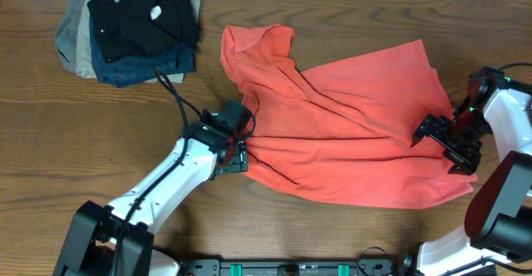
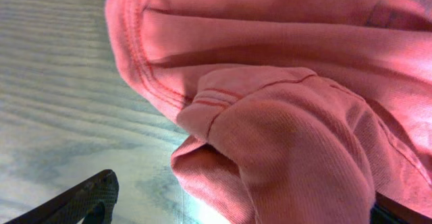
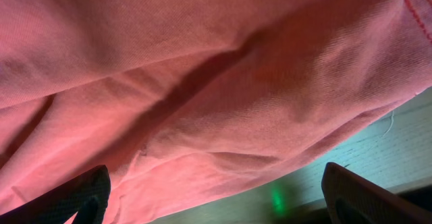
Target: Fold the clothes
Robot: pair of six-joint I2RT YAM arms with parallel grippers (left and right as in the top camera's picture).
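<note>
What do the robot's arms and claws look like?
The left arm and right arm have white shells with black joints. A black cable loops off the left one; green lights glow at both wrists. The left gripper and right gripper are black, two-fingered.

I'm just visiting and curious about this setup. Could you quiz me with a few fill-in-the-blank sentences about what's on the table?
The crumpled T-shirt is coral-____ in colour.
In the overhead view, the stack of folded garments lies at the upper ____ corner of the table.
The left gripper and right gripper both have jaws standing ____.
Missing words: red; left; open.
</note>
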